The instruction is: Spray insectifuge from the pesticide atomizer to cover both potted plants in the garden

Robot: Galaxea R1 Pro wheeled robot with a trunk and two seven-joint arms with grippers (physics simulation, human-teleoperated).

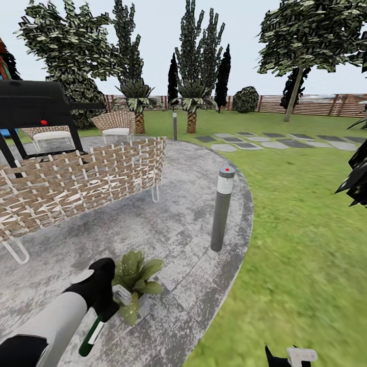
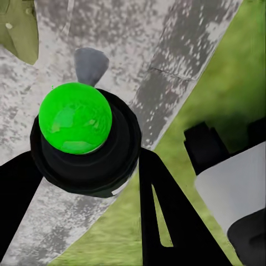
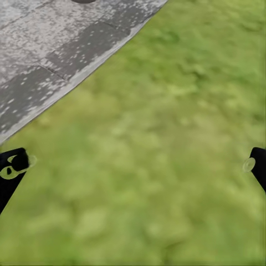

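- One potted plant (image 1: 135, 285) sits on the patio (image 1: 193, 239), near the bollard (image 1: 221, 209)
- Left gripper (image 1: 109, 300) clenched around the pesticide atomizer (image 1: 93, 334), right beside that plant
- Right gripper (image 3: 133, 163) hangs spread, holding nothing, over the lawn (image 3: 183, 138)
- Risk: nozzle seems aimed off the leaves, so spray could miss

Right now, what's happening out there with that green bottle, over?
Left gripper shut on pesticide atomizer, beside a potted plant on the patio. Right gripper open over lawn. Bollard lamp stands beyond.
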